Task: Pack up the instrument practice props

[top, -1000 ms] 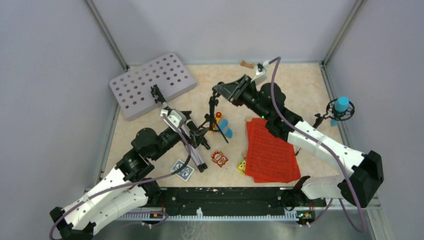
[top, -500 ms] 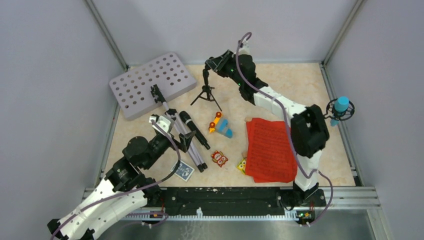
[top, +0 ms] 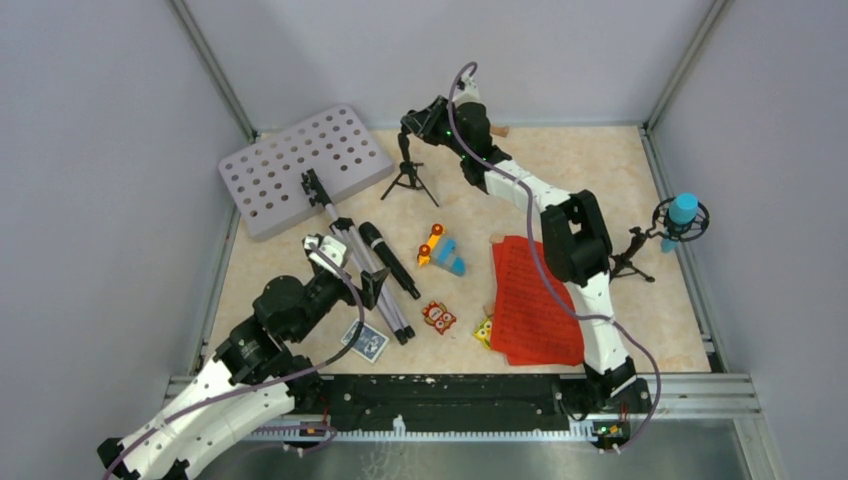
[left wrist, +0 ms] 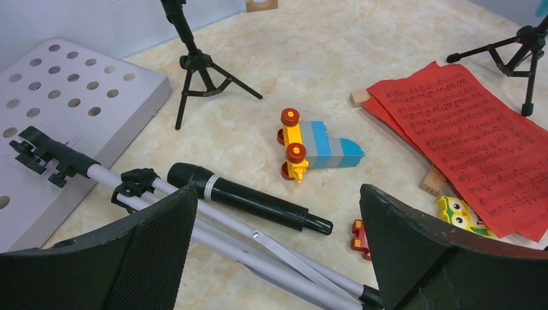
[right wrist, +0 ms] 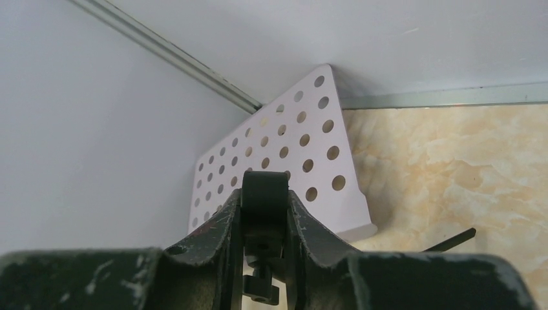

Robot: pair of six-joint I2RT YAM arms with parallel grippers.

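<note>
The grey hole-punched music stand [top: 305,165] lies at the back left, its silver tripod legs [top: 372,275] folded toward the middle. A dark microphone [top: 388,258] lies beside the legs. My left gripper [top: 355,288] is open and empty well above the legs [left wrist: 258,242] and the microphone [left wrist: 249,203]. My right gripper [top: 412,122] is shut on the top of a small black mic tripod [top: 408,178], which stands at the back by the music stand [right wrist: 291,161]. Red music sheets [top: 535,300] lie right of centre. A blue microphone [top: 682,210] sits on a second black tripod [top: 632,258] at the right wall.
Colourful toy blocks [top: 443,250] lie in the middle, with smaller ones [top: 438,317] near the sheets. A blue-patterned card deck [top: 365,342] lies near the front. A small wooden block [top: 497,130] is at the back. Enclosure walls close in on three sides.
My right gripper has carried the black mic tripod from the middle to the back, beside the music stand. My left gripper has drawn back a little toward the near left.
</note>
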